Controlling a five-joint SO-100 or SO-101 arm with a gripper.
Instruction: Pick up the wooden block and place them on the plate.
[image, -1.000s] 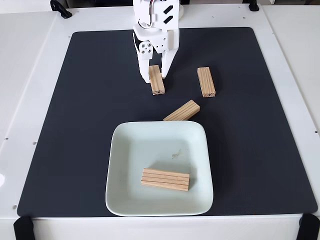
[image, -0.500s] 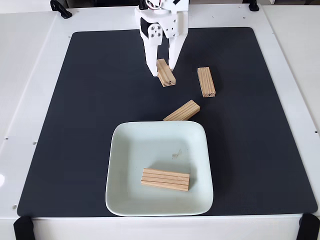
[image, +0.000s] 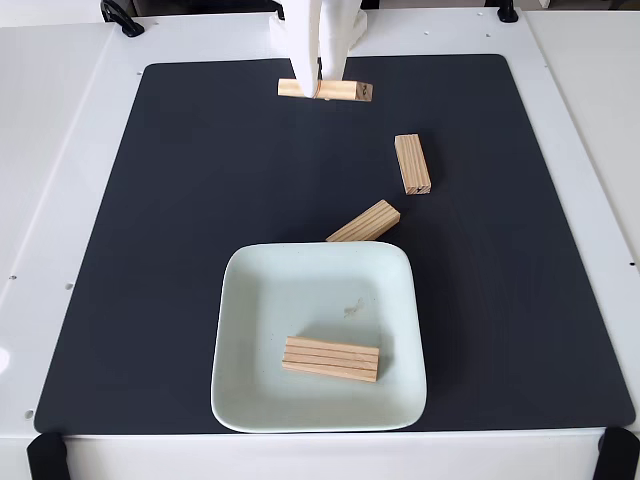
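Now the jaws (image: 319, 93) are closed on a wooden block (image: 325, 90), held crosswise at the far edge of the black mat (image: 150, 250).
The held block's long axis runs left-right in the fixed view; the plate (image: 250, 300) lies well apart, straight toward the near edge, already carrying one block (image: 331, 358), with two more blocks (image: 412, 163) (image: 364, 222) on the mat between.

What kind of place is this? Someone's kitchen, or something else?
Probably a robot practice bench, not a kitchen: a white table with a black mat, a small white gripper holding a wooden block, and a plate.
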